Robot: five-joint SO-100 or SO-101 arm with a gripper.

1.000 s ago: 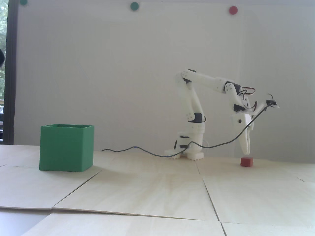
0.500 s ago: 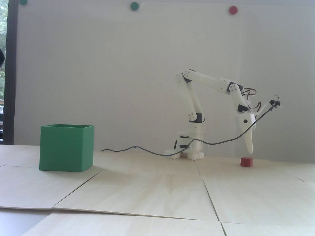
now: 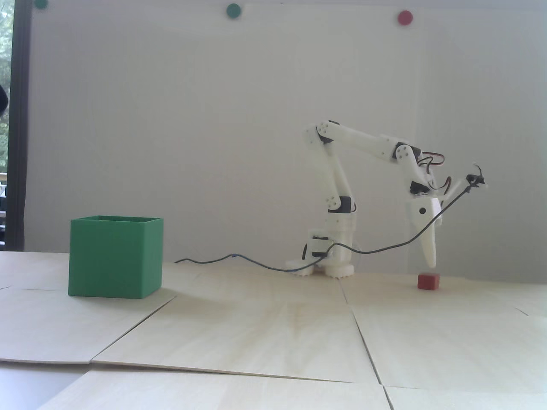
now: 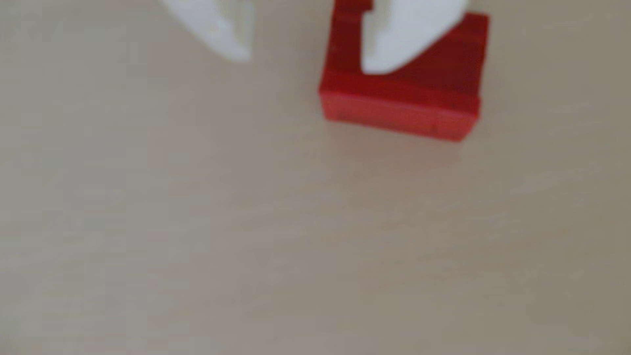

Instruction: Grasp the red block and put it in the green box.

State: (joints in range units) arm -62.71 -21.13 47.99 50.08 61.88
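Note:
The small red block (image 3: 428, 282) lies on the pale wooden table at the right; in the wrist view the red block (image 4: 409, 99) fills the upper right. My white gripper (image 3: 430, 265) points down just above it, tips a little clear of its top. In the wrist view the gripper (image 4: 304, 65) is open: one fingertip (image 4: 232, 41) stands over bare table to the left of the block, the other fingertip (image 4: 392, 51) hangs over the block's top face. Nothing is held. The green box (image 3: 115, 256) stands far to the left, open at the top.
The arm's base (image 3: 333, 256) sits behind the table's middle. A dark cable (image 3: 239, 258) trails from the wrist across the table towards the box. Seams (image 3: 363, 337) run between the wooden panels. Round green and red dots (image 3: 404, 17) mark the wall.
The wrist has swung slightly right then settled back a little; the fingers stay just above the block. Block and box have not moved.

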